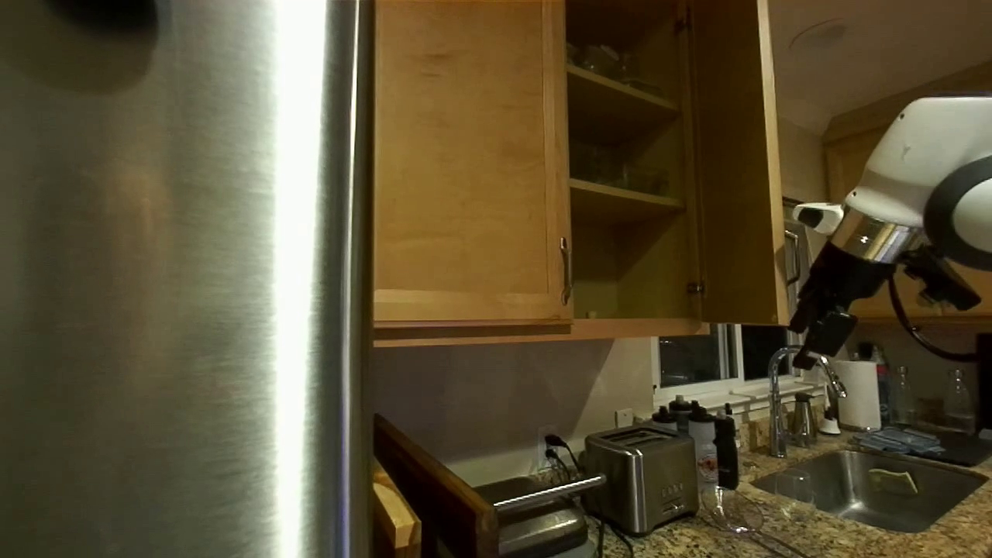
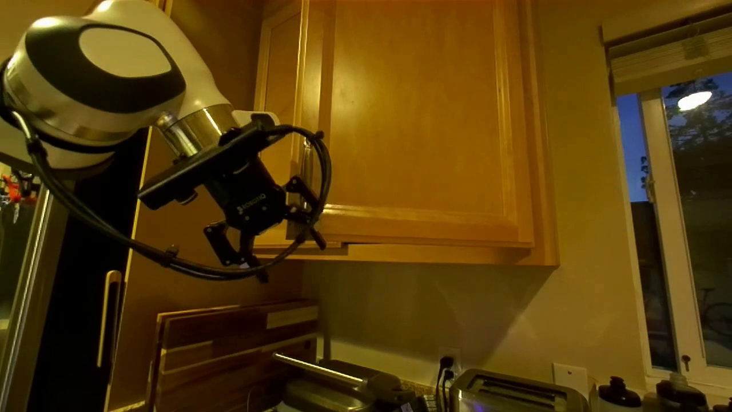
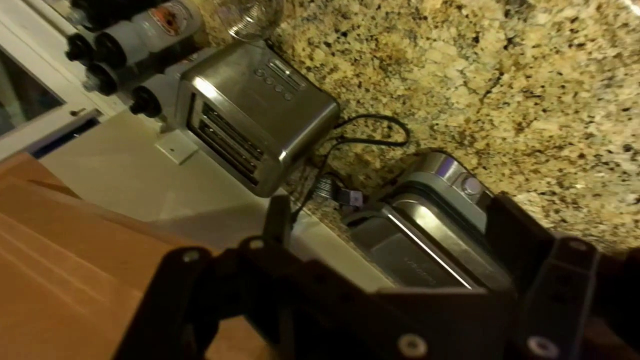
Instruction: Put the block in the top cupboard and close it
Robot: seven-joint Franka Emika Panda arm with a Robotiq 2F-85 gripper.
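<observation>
Hanging empty, jaws spread, the gripper (image 1: 800, 343) sits just right of the swung-out top cupboard door (image 1: 738, 163) in an exterior view; closing likely needs a leftward push.

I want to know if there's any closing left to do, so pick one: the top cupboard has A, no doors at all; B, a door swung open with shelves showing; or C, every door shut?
B: in an exterior view, a door of the top cupboard stands swung out, baring the shelves inside.
</observation>
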